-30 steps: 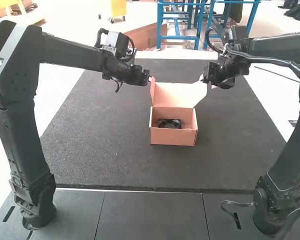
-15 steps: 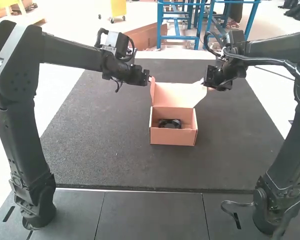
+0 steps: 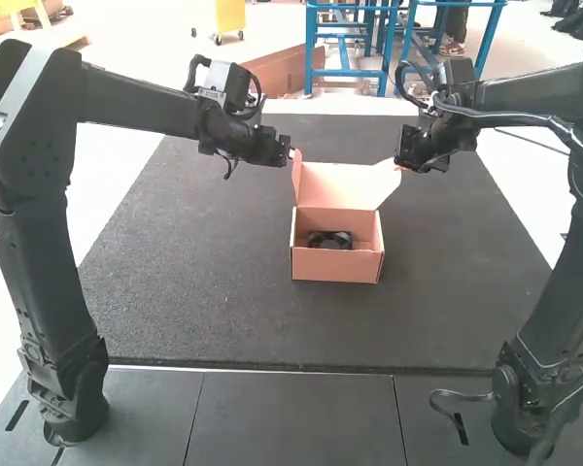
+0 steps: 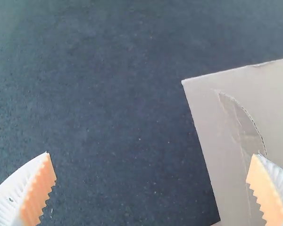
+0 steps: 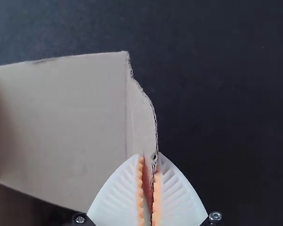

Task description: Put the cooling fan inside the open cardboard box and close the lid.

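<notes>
— Two tools up at the far side of the cardboard box (image 3: 336, 260), one at each end of the lid (image 3: 338, 186). Which one actually has hold of it?
— The right tool (image 5: 147, 160). Its ribbed fingers are pressed together on the corrugated edge of the side flap (image 5: 141, 117), at the lid's right-hand corner.
— And the left tool (image 3: 286, 152)?
— Spread wide, gripping nothing. It hangs just beside the lid's upper left corner. From its wrist camera the cardboard reaches to one pad, though I can't tell if they touch, and the other pad is out over the dark surface (image 3: 175, 272).
— Is the cooling fan (image 3: 328, 239) in?
— Looks so: a black shape lying flat on the box floor, below the rim. I'd say only the closing is left.
— Which way must the lid go, then?
— It stands nearly upright along the far wall, with its hinge running left to right. The opening lies on the near side of it, toward the arm bases. So the swing, as I judge it, is over toward the bases and down, turning about that long hinge line.
— With one corner held?
— That's the worry. Pulled from the right end alone, the panel could twist. The left tool is near enough to steady the other end
</notes>
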Available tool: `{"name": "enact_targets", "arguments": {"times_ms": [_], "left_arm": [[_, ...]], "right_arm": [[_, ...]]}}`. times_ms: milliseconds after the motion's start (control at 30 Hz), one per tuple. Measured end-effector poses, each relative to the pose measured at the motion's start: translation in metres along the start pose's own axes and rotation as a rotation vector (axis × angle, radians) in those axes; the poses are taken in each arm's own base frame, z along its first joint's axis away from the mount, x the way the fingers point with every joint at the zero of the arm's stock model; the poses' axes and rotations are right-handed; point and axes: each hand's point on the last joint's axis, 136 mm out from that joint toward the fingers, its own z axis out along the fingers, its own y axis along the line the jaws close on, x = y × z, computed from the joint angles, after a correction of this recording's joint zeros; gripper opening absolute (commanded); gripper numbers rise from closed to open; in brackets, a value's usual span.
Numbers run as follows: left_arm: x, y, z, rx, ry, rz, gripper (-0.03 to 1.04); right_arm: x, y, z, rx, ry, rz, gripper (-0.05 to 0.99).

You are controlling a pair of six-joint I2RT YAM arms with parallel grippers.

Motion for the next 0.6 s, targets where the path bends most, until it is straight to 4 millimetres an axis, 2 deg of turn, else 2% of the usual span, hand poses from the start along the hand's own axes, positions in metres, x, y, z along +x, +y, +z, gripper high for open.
{"name": "enact_targets", "arguments": {"times_ms": [100,300,500,600], "left_arm": [[0.0,0.0,0.0,0.0,0.001,-0.003,0.96],[0.003,-0.002,0.0,0.003,0.012,-0.012,0.96],[0.005,-0.01,0.0,0.014,0.018,-0.026,0.96],[0.008,-0.012,0.0,0.016,0.028,-0.034,0.96]], "right_arm": [[-0.002,0.002,0.001,-0.009,-0.001,-0.001,-0.01],[-0.002,0.007,0.002,-0.021,-0.005,-0.014,-0.02],[-0.001,0.029,0.002,-0.049,-0.004,-0.063,-0.02],[0.0,0.034,0.003,-0.051,-0.003,-0.078,-0.02]]}}
